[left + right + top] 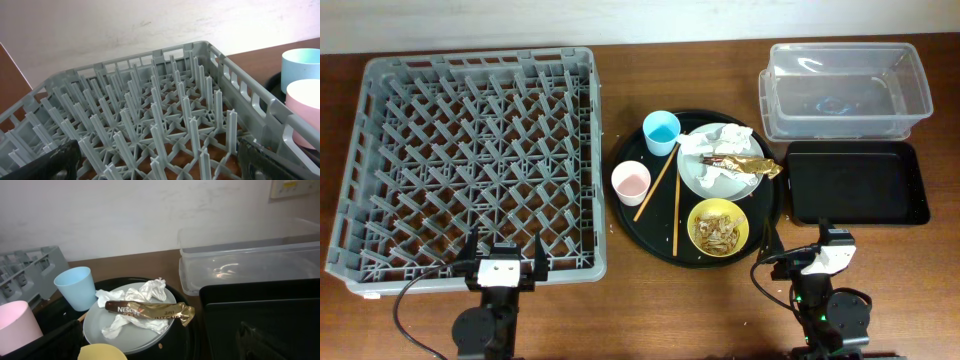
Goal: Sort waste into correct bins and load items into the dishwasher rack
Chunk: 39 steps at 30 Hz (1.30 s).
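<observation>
Sitting idle, left gripper and right gripper both spread, empty. Risk — gold wrapper lies across napkins on plate; careless pinch likely grabs both, missorting.

Gold wrapper across napkins on white plate; blue cup just left.

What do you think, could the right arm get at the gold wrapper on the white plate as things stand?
Probably yes. The wrapper lies uncovered atop the napkins on the plate, and the right gripper sits open nearby, facing it; the yellow bowl sits low beside the path.
</observation>
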Tool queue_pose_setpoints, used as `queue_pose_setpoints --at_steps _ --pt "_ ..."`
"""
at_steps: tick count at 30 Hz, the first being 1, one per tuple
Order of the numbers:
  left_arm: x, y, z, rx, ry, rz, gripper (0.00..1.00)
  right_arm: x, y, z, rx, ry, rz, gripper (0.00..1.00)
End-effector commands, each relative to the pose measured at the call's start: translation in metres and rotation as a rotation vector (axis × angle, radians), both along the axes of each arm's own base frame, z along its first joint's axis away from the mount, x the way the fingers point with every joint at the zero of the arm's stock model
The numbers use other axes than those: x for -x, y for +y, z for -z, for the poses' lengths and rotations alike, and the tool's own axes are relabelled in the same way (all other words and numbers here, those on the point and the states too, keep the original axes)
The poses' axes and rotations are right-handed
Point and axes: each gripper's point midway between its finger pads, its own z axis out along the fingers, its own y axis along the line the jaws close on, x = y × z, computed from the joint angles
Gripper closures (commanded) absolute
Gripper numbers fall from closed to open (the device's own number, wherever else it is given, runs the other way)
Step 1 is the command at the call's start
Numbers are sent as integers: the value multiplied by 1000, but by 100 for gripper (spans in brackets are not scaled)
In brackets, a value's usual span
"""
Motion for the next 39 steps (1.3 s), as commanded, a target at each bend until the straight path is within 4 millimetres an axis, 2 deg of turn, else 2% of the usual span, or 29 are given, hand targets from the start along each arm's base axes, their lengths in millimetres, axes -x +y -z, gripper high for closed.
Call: queue_pose_setpoints --at_steps 1,39 --pt "0 0 0 -15 -2 5 1 0 2 3 7 5 -9 2" --pt "0 0 0 -15 -2 5 1 0 -3 2 13 2 21 2"
